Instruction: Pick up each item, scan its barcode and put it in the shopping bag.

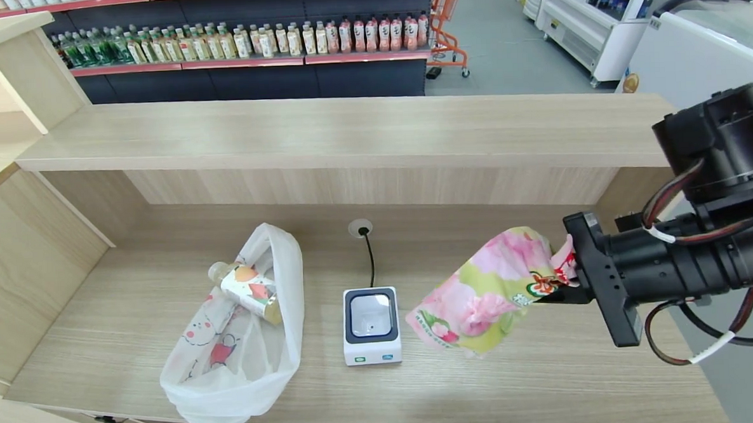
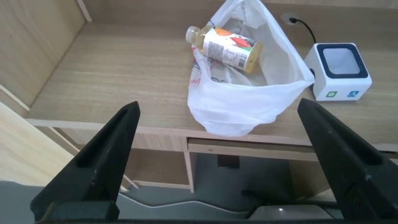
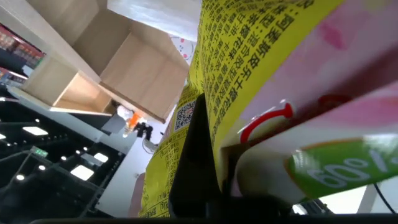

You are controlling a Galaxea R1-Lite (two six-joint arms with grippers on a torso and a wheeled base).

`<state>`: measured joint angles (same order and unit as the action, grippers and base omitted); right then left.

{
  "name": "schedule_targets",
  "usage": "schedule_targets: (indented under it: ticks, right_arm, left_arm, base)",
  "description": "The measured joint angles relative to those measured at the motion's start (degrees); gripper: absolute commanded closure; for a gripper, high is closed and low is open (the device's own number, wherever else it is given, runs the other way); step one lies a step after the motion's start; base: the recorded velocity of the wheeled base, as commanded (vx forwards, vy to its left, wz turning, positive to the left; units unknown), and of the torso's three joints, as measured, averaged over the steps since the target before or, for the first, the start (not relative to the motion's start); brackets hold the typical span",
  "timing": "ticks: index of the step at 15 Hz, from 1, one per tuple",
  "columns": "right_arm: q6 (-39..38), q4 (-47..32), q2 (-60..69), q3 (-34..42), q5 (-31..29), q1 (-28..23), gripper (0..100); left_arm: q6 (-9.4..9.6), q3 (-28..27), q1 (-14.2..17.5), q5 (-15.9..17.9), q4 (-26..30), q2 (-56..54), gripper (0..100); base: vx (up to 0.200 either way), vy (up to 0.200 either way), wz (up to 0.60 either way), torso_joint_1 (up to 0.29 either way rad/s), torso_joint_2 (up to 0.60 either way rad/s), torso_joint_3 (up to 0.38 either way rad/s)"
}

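Snack packet point(image 1: 481, 289), pink and yellow, is gripped tight at one end by the right gripper point(image 1: 563, 277). It is held up in the air over the counter point(image 1: 549, 382), just to the right of the scanner point(image 1: 371, 326). The right arm is stretched in from the right, slanted downward, and pointed left. The left gripper point(image 2: 217, 115) is spread wide open, held above the counter's front edge near the shopping bag point(image 1: 231, 383). A bottle point(image 1: 248, 290) is laid inside that bag.

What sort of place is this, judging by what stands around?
Probably a shop checkout: shelves of bottled drinks behind the wooden counter, a barcode scanner on it beside a shopping bag, and display freezers at far right. The right end effector holds a snack pouch.
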<state>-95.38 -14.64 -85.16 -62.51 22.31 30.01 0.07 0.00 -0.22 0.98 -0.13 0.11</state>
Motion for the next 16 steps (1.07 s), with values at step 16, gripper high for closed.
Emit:
schedule_targets:
  ticks: [16]
  right_arm:
    - [-5.71, 8.18, -13.09, -2.47, -0.50, 3.34, 100]
  left_arm:
    - [0.02, 0.00, 0.01, -0.02, -0.02, 0.00, 0]
  base:
    - [0.000, 0.000, 0.00, 0.000, 0.00, 0.000]
